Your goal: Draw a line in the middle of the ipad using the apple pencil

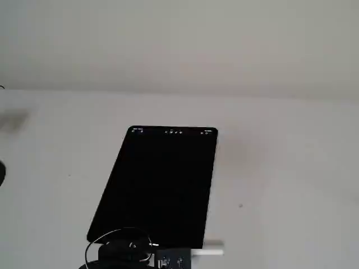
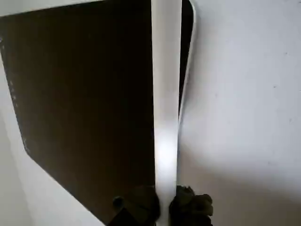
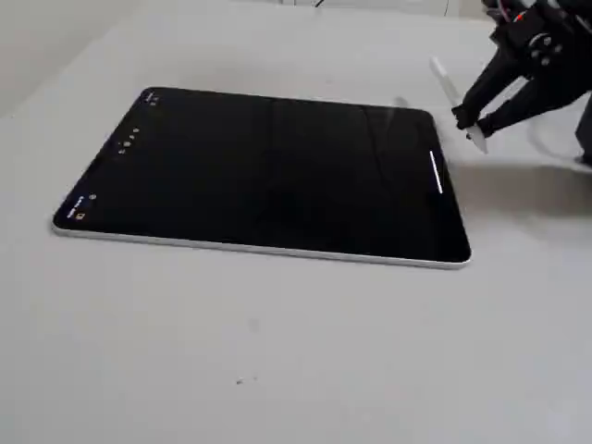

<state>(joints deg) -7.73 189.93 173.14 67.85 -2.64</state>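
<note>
Hand (image 3: 474, 123) clenched on apple pencil (image 3: 455, 100), raised just off ipad (image 3: 259, 171) corner, white table (image 3: 277, 351)

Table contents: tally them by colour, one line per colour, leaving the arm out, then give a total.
Black: 1, the ipad
White: 1, the apple pencil held slanted in the jaws
Total: 2
</note>
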